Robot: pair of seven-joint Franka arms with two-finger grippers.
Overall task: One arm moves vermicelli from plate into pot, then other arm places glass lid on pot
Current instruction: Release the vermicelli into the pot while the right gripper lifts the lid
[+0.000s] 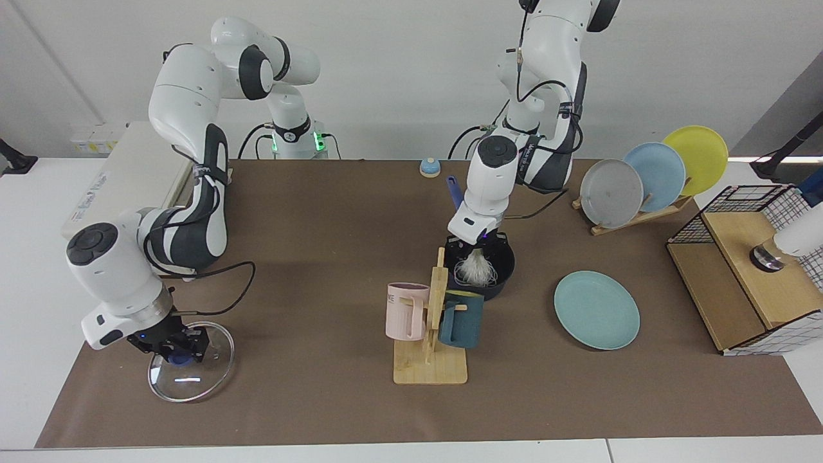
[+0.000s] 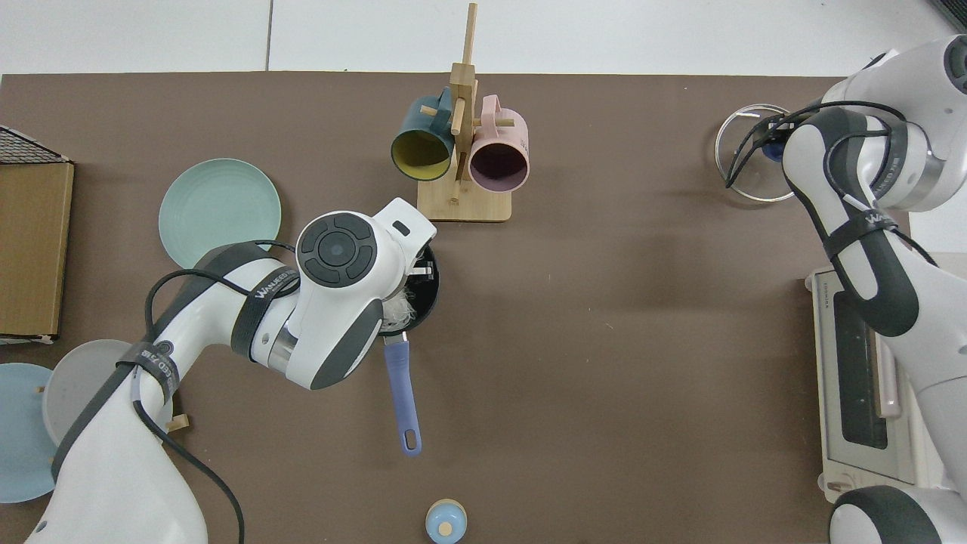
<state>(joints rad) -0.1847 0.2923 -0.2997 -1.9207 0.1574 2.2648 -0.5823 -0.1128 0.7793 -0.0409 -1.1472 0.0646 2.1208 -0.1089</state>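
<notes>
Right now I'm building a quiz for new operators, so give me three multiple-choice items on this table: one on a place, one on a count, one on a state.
1. Where is the vermicelli?
A. on the teal plate
B. hanging under the left tool, over the pot
C. in the pink mug

2. How many plates stand in the wooden rack?
A. three
B. one
C. five

3. What is the state of the teal plate?
A. stacked
B. bare
C. upside down

Answers: 1 B, the bundle hangs from the left tool above the pot. 2 A, grey, light-blue and yellow ones. 3 B, nothing lies on it.
</notes>
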